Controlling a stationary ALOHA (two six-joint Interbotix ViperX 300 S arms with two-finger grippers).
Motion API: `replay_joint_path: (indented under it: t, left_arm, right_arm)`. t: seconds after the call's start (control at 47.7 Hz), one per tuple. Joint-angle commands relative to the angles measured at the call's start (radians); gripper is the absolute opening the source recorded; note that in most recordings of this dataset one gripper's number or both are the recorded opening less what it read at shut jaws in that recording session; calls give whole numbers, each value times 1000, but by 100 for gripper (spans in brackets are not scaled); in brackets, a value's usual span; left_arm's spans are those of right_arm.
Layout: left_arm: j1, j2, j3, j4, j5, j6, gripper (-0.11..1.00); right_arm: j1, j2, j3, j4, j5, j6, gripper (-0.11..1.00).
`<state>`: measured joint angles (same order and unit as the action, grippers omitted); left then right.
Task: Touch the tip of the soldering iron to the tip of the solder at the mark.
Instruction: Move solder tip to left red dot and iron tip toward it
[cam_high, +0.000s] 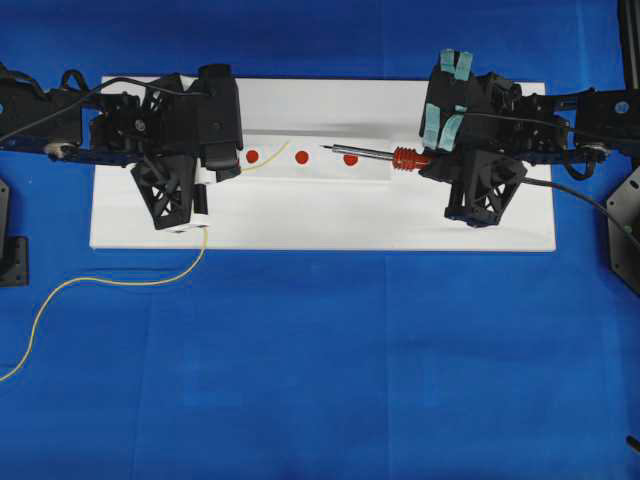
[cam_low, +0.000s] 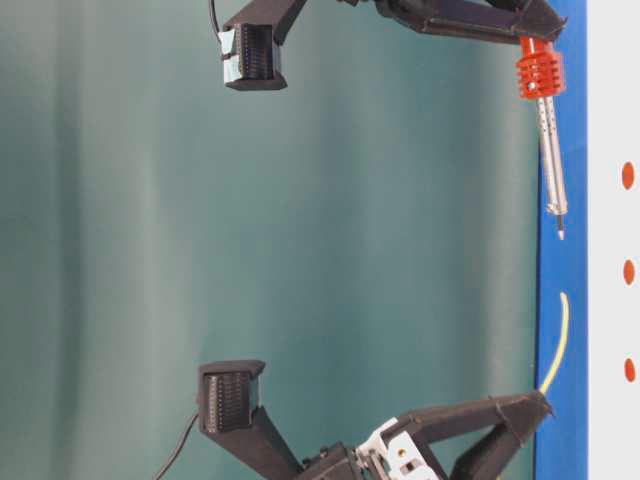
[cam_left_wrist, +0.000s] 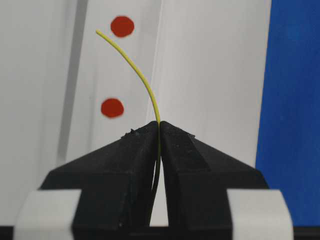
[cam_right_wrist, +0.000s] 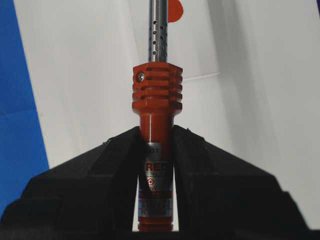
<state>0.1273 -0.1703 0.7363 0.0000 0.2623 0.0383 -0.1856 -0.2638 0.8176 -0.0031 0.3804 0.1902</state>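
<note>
Both tools were in hand but the tips had not met: the left gripper (cam_left_wrist: 160, 125) was clamped on the solder (cam_left_wrist: 135, 70), which curved out ahead of it. The right gripper (cam_right_wrist: 156, 132) was clamped on the iron (cam_right_wrist: 156, 115), shaft pointing ahead over the marks (cam_high: 302, 157). A gap remained between the tips over the board (cam_high: 300, 225), and no containers were in view.

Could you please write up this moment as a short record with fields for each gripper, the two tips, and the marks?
left gripper: shut on the solder, short free end curving ahead
right gripper: shut on the soldering iron at its handle
tips: apart; iron tip and solder tip face each other with a gap between them
red marks: three in a row on the white board
solder tail: trails off the board onto the blue cloth
</note>
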Motion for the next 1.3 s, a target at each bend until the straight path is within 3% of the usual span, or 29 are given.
replay_joint_path:
  t: [0.0, 0.357, 0.965, 1.279]
  left_arm:
    - [2, -34, 9, 2, 9, -5, 2]
    - [-2, -86, 92, 0, -17, -64, 2]
    - [-11, -21, 129, -2, -71, -83, 2]
    - [-11, -28, 140, 0, -75, -91, 2]
  right_arm:
    - [-3, -8, -26, -3, -3, -2, 6]
    - [-3, -8, -26, -3, -5, -2, 6]
    - [-3, -6, -28, -3, -8, 2, 6]
    - [-3, 54, -87, -3, 2, -2, 6]
